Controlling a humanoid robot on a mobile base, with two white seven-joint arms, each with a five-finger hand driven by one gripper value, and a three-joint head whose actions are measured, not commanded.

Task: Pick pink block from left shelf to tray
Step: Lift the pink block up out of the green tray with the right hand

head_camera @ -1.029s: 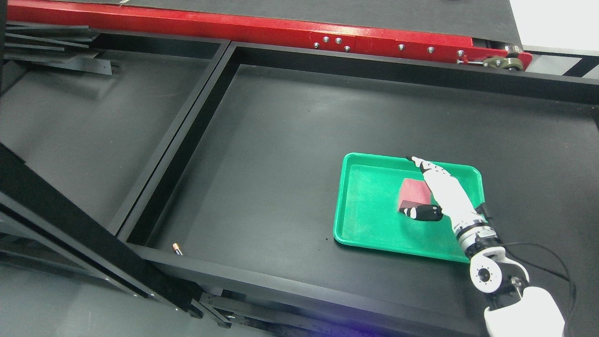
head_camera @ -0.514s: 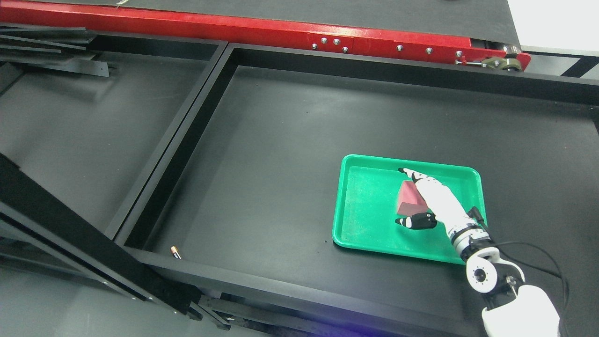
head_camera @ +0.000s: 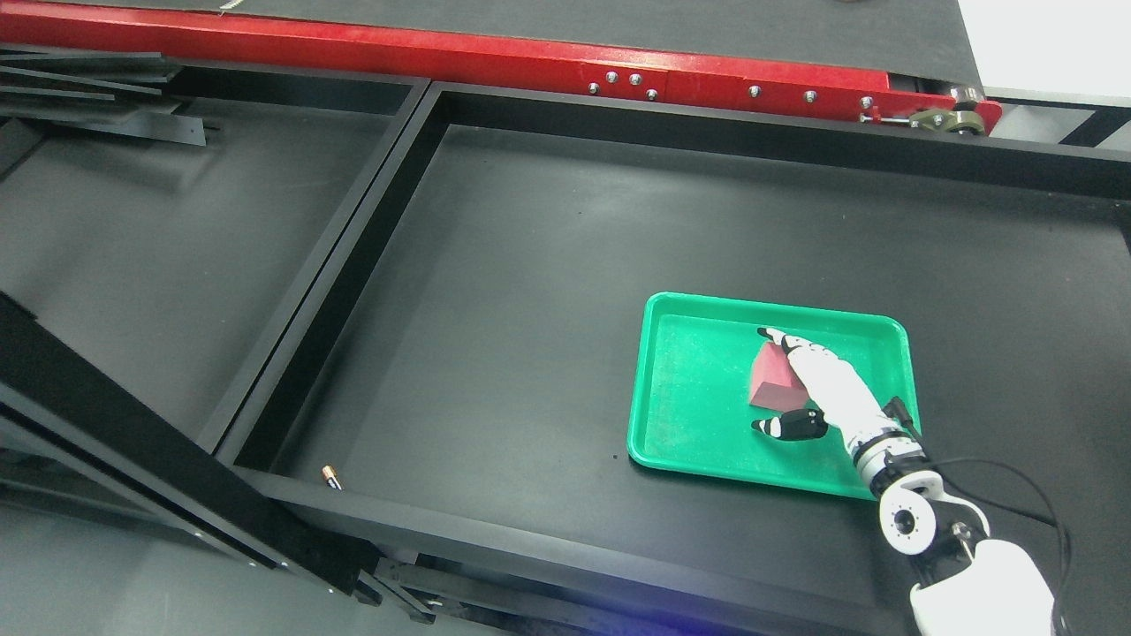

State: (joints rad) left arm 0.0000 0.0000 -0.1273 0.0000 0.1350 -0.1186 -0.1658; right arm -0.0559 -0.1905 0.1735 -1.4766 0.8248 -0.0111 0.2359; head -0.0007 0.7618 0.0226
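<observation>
The pink block (head_camera: 771, 380) lies in the green tray (head_camera: 698, 424), right of its middle. My right hand (head_camera: 765, 382) reaches in from the lower right over the tray. Its fingers (head_camera: 800, 352) stretch along the block's right side. The thumb (head_camera: 785, 427) sits just in front of the block with a small gap. The hand is open and holds nothing. The left arm is out of view.
The tray stands on the black floor of the right shelf compartment (head_camera: 548, 265). A black divider rail (head_camera: 353, 265) separates it from the left compartment (head_camera: 159, 247). A small battery-like object (head_camera: 332, 477) lies at the front left corner. A red beam (head_camera: 495, 62) runs along the back.
The thumb has come off the block and the hand has come down around it. The block has stayed in place in the tray. The camera shifted slightly.
</observation>
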